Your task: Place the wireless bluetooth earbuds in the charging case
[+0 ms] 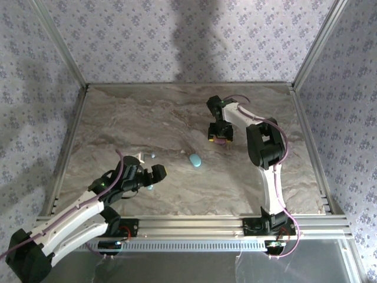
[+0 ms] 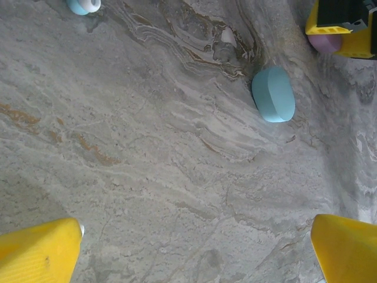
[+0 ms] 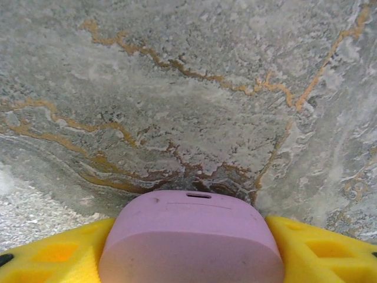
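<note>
I had the right gripper (image 3: 188, 252) low over the marble table (image 3: 177, 88), its yellow pads pressed against both flanks of the pink case (image 3: 189, 236); the case sat between the fingers with its lid shut and its seam and small notch facing away from the wrist; how firm the hold was I could not tell. Off beyond that case, toward my other arm, the blue case (image 2: 273, 94) lay flat and closed on the stone, apart from everything else. The left gripper (image 2: 194, 254) hung with its fingers spread as wide as they go, pinching nothing; the blue case was ahead of it and off to one side, and one light blue earbud (image 2: 81, 5) lay further ahead toward the other side, well clear of both fingertips; a second blue earbud (image 1: 150, 187) looked to sit just beside the left fingers. I judged the job to be at its start, handling the pink case, with no bud seated in either case; the next move called for getting a lid open and held steady, then a very fine, centred pinch on a tiny, glossy bud that would slip easily.
</note>
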`<state>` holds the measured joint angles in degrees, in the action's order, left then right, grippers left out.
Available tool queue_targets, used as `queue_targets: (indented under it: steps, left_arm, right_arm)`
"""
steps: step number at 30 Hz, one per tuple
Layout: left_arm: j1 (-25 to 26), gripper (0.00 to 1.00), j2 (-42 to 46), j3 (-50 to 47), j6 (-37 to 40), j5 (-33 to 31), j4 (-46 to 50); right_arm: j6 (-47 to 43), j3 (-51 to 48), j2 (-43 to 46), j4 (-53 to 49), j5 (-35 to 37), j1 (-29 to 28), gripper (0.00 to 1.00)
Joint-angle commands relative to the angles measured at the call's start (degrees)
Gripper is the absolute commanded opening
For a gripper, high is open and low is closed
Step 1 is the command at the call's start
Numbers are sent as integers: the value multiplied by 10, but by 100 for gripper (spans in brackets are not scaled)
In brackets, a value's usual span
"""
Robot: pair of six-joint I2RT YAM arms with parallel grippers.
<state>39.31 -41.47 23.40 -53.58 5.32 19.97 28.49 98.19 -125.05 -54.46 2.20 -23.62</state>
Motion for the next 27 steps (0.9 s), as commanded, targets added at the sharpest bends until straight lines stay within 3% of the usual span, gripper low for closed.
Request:
queue_targets:
  steps: [1,7,14,27]
  left_arm:
    - [-1,100,-7,29,11,7,14]
    - [-1,100,-5,62,27,5,56]
    - [-3,100,19,122,66,14,120]
    - [-5,100,68,139,65,16,152]
  right_arm:
    - [-15,11,-9,-14,1,3,69]
    - [-23,-12,43,-19,-8,3,82]
    - [-18,-86,189,-26,-10,-17,100]
    - [-59,-235,445,-18,-70,-37,100]
